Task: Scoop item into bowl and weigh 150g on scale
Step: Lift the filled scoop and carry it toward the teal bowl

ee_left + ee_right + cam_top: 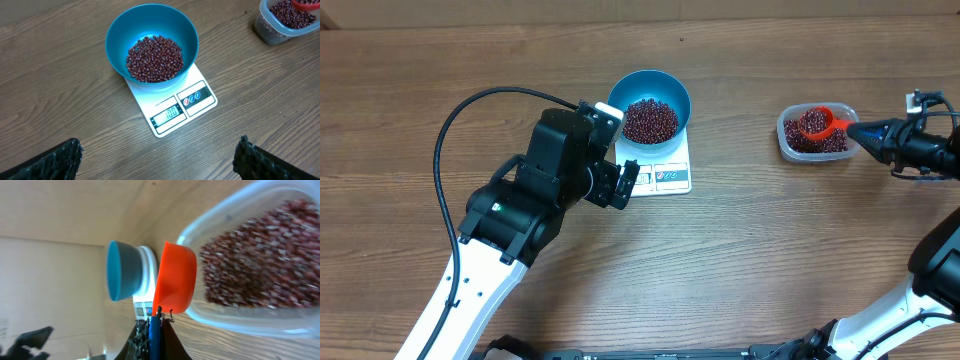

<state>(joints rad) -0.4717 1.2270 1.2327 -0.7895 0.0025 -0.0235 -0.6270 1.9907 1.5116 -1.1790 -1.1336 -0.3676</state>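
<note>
The blue bowl [638, 86] stands on the white scale [665, 157] and holds a heap of red-brown beans [650, 120]. The left wrist view shows the bowl [116, 35], its beans [154, 58] and the scale [202, 102], whose display reads 100. My left gripper [628, 182] hovers open just left of the scale, its fingers [60, 162] wide apart with nothing between them. My right gripper [882, 136] is shut on the blue handle [154, 335] of an orange scoop [817, 123]. The scoop [175, 277] carries beans and sits over the clear tub.
The clear plastic tub [785, 140] with more beans [255, 255] sits on the wooden table to the right of the scale. The left arm's black cable [445, 140] loops over the table's left part.
</note>
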